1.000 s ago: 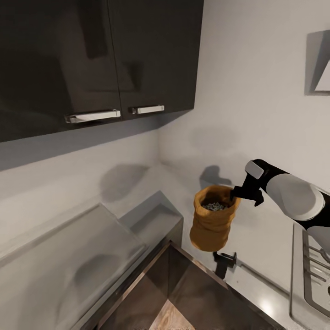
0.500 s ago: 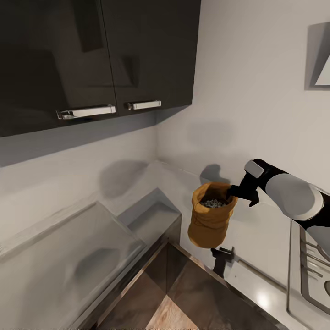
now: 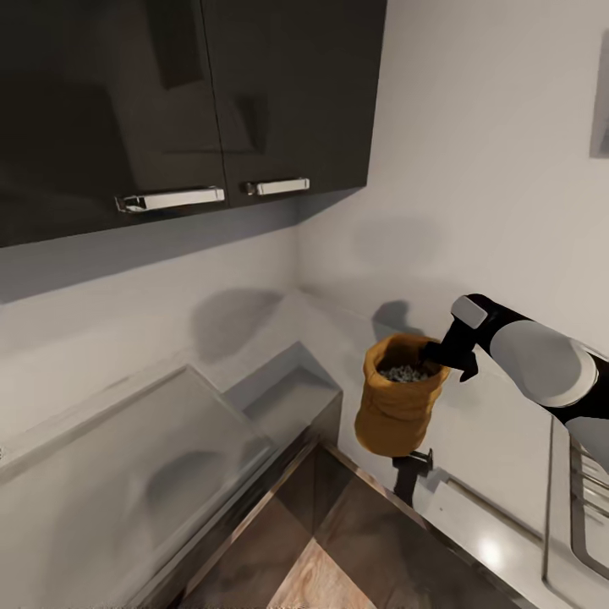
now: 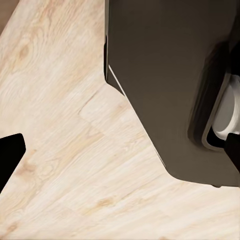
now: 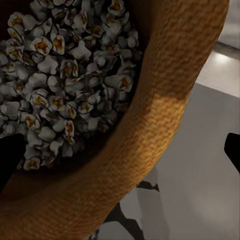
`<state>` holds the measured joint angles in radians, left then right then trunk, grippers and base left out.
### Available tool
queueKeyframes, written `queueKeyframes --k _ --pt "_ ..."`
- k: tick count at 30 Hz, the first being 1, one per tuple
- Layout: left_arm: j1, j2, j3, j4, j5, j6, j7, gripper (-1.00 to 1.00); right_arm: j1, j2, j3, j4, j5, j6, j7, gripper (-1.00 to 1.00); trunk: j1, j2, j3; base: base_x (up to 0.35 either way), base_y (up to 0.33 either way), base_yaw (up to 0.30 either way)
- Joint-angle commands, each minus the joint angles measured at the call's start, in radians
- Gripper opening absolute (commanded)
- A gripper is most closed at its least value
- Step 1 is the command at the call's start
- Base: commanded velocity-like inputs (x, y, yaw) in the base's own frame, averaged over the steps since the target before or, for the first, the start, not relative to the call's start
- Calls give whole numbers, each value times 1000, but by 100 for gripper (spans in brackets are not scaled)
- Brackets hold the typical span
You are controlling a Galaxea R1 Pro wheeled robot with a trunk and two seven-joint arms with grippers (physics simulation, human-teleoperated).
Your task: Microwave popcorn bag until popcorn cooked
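The popcorn bag (image 3: 399, 406), a tan-orange cloth sack with a rolled rim, stands on the pale countertop (image 3: 499, 440) near the wall corner. My right gripper (image 3: 433, 351) is open around the bag's rim at the side nearest the arm. Grey-white popcorn (image 3: 404, 373) fills the bag's mouth. In the right wrist view the popcorn (image 5: 60, 75) and the woven rim (image 5: 165, 115) lie close between the fingers of the right gripper (image 5: 120, 155). In the left wrist view my left gripper (image 4: 120, 152) stands open over the wooden floor (image 4: 65, 150). The microwave is out of view.
Dark wall cabinets (image 3: 186, 101) with steel handles hang overhead at the left. A glossy grey worktop (image 3: 127, 482) with a raised block (image 3: 288, 393) runs along the left. A small dark object (image 3: 412, 469) sits below the bag. The steel hob (image 3: 592, 516) is at the right edge.
The whole picture has shifted slightly, so the camera has moved. The bag stays standing on the countertop.
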<state>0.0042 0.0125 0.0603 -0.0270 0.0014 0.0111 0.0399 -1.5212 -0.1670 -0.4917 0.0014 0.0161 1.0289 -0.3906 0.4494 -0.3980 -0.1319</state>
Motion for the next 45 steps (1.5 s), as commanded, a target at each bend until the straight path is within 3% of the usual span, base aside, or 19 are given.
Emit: queueKeyframes --k 1,12,45 --pt "0 0 6 -2 0 1 1 100 -1 0 -8 0 2 2 -7 100 1 -2 -3 0 0 47" --pt "0 0 6 -3 0 1 1 100 -1 0 -8 2 2 3 -10 100 1 -2 -5 0 0 7" --pt "0 -2 6 -2 0 1 0 100 -1 0 -8 2 2 3 -11 100 1 -2 -40 0 0 0"
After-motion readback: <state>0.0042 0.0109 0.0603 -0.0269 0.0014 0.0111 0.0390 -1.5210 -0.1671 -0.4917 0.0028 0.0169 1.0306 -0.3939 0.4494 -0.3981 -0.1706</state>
